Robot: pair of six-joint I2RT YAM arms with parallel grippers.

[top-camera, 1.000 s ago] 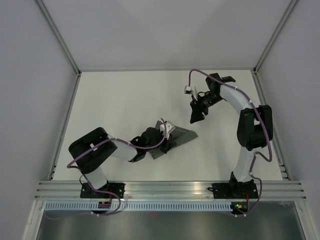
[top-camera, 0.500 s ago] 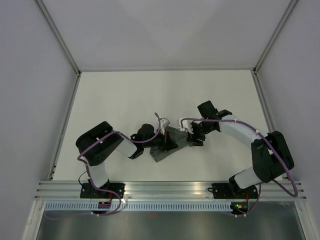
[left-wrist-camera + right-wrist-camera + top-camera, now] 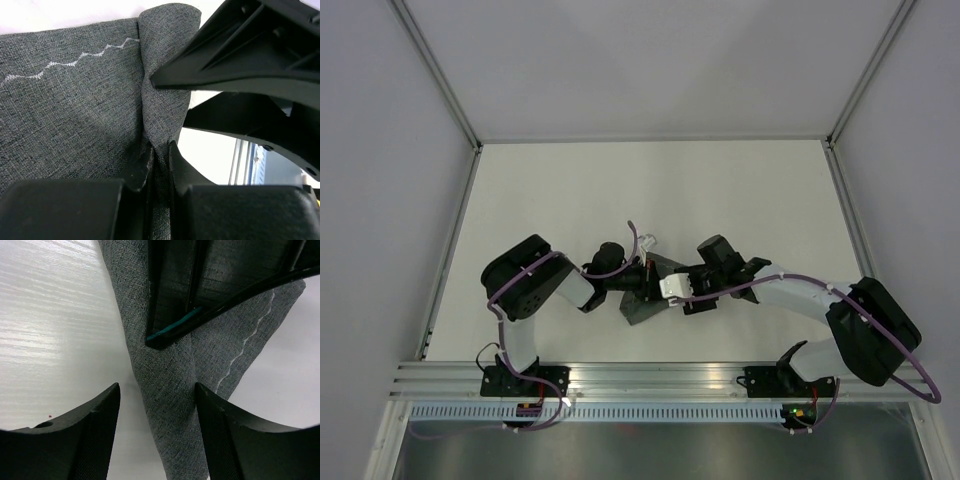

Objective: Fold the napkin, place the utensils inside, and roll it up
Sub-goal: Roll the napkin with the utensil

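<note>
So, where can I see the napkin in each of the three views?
Top external: the napkin lies just below the picture's centre.
Left wrist: it fills left and middle, a fold pinched in the left gripper.
Right wrist: centre, narrowing downward between the fingers of the open right gripper.
Shared landmark: the pale zigzag stitch line, both wrist views.

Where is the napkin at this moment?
In the top view the napkin lies near the front middle of the table, pinched by the left gripper, with the open right gripper at its right side.
</note>
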